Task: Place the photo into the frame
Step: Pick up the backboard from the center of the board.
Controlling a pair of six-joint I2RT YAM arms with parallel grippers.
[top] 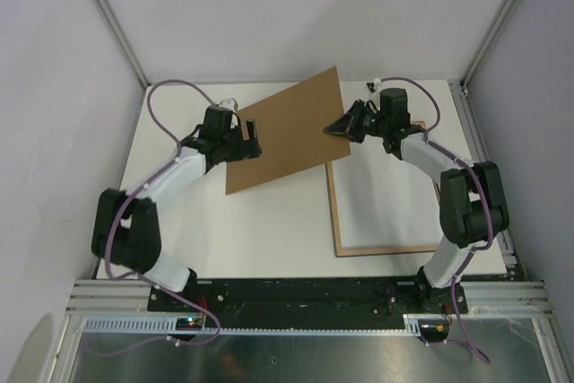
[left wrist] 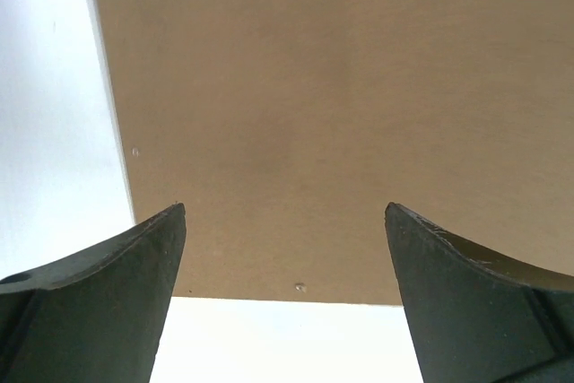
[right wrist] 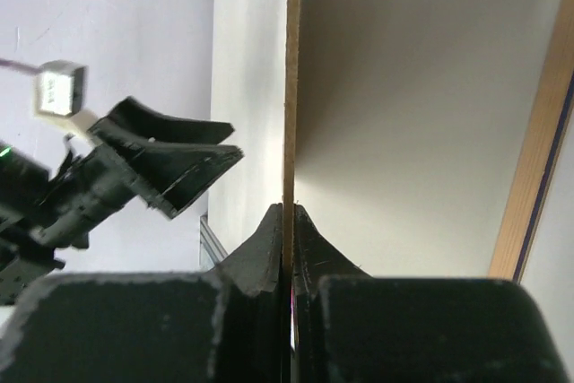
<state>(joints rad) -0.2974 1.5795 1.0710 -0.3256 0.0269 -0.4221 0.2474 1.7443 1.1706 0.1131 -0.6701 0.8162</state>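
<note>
A white table (top: 269, 239) sits boxed in by pale wall panels (top: 305, 6) at the left, back and right, joined at the far corners by aluminium posts (top: 107, 17). Aluminium rails (top: 112, 296) run along its near edge under soft, even light.

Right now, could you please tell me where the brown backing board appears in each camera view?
Top external: the brown backing board sits centre, tilted, its right edge in the right gripper.
Left wrist: it fills the upper picture beyond the open jaws.
Right wrist: edge-on, a thin vertical line rising from the shut jaws.
Shared landmark: the left gripper, visible in all three views.
</note>
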